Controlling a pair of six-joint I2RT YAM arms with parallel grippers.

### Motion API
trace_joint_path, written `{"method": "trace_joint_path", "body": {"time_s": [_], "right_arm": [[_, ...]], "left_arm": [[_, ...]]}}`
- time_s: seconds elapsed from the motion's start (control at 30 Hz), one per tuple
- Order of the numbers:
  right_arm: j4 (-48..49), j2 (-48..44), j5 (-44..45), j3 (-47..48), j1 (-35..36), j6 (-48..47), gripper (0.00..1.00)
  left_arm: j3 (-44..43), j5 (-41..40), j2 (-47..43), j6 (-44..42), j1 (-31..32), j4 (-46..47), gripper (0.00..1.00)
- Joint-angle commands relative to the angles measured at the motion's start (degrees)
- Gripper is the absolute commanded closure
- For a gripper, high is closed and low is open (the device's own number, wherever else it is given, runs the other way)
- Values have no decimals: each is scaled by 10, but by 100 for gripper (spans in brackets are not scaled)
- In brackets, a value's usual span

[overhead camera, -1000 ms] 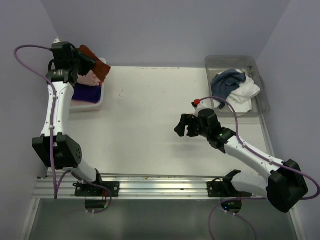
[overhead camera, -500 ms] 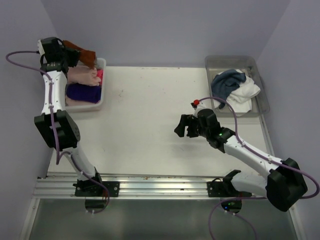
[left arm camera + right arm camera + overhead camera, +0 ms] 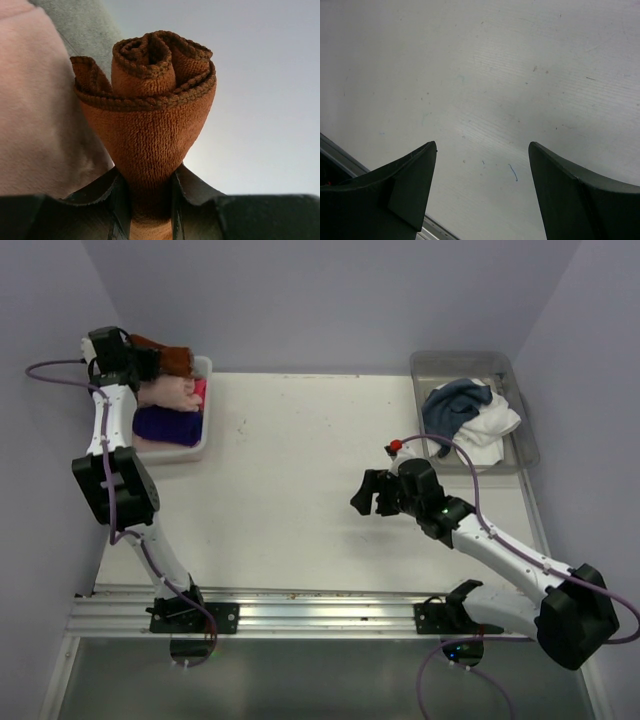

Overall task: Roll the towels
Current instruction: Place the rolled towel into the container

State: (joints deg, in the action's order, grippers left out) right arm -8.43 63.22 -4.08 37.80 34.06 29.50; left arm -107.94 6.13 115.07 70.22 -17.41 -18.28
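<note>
- Top external view: rust-brown towel [image 3: 172, 357] noted rolled and clamped in the left gripper [image 3: 146, 358], raised over the far-left corner of the white bin [image 3: 206, 436].
- Counted in that bin: one pale pink roll [image 3: 165, 392], one deep purple roll [image 3: 168, 425], one grey-green towel, one sliver of magenta cloth [image 3: 198, 390] (too small to identify).
- Counted in the clear tray [image 3: 465, 357] at far right: one slate-blue towel [image 3: 455, 400] and one white towel [image 3: 496, 428], touching, crumpled, not yet rolled.
- Tally of towels: six besides the magenta sliver, with three rolled, two outstanding and one only partly seen. Tally of arms: two.
- Right gripper [image 3: 372, 494] recorded wide open and empty above bare tabletop [image 3: 290, 460], well apart from the tray.
- Left wrist view: roll seen end-on as a tight spiral, pinched low on its body between both fingers; pink roll just beside it on the left.
- Judged as the step in hand: depositing the finished roll among the others.
- Recommended: lower into the free space at the far end of the bin, next to the pink roll. Keep the loose outer edge pressed down or against a neighbour. Release only once the roll rests on something (otherwise likely to spring open).
- Recommended further: withdraw straight back along the fingers to avoid dragging the outer layer.
- Right wrist view: jaws spread wide, nothing between them, only speckled tabletop below. No towel in this view.
</note>
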Motion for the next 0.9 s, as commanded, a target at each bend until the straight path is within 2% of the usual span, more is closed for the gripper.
{"method": "trace_joint_path", "body": {"time_s": [0.0,0.17,0.33,0.5,0.87], "right_arm": [[-12,-21,3,9,0,4,21],[-12,-25,6,5,0,5,21],[-12,-27,8,3,-1,9,21],[-10,-22,4,4,0,11,21],[-9,-16,6,11,0,21,21]], "left_arm": [[19,-16,-20,9,-18,37,70],[20,-20,7,-7,-22,12,70],[87,-37,-8,-25,-24,17,71],[97,-37,-11,-41,-26,8,71],[-14,-31,13,-36,-26,30,71]]}}
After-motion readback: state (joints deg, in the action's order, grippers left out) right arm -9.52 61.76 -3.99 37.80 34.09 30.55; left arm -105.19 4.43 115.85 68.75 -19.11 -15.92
